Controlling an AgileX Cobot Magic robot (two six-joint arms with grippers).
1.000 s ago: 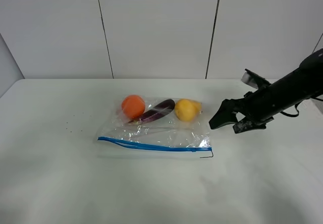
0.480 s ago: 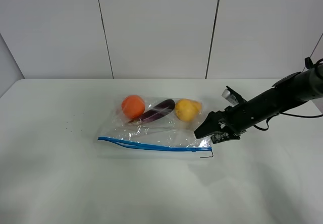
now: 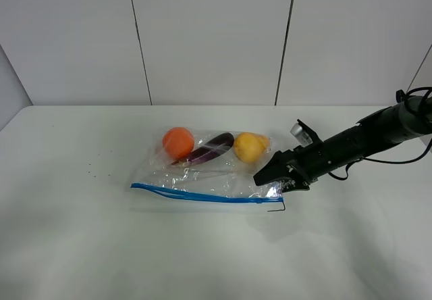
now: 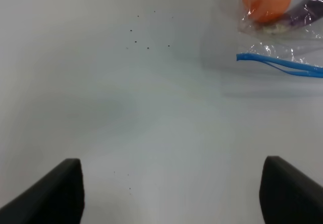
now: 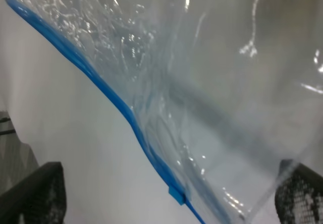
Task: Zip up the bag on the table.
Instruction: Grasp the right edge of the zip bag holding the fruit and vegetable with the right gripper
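the right gripper (image 3: 271, 180) has come in from the right and lower, and now it is at the right end of the bag (image 3: 202, 175), close to the end of the blue zipper (image 3: 196, 194). its fingers stand apart with the bag corner between them, nothing gripped yet. the bag lies flat in the middle of the table (image 3: 74, 239). the left gripper (image 4: 174, 196) hangs wide open, apart from the bag. so i think the grasp at the zipper end comes next.

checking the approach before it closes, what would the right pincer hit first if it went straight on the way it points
The right pincer would meet the bag first, at the clear plastic of the end nearest it, beside the blue zipper strip. It may be touching it now; depth is unclear.
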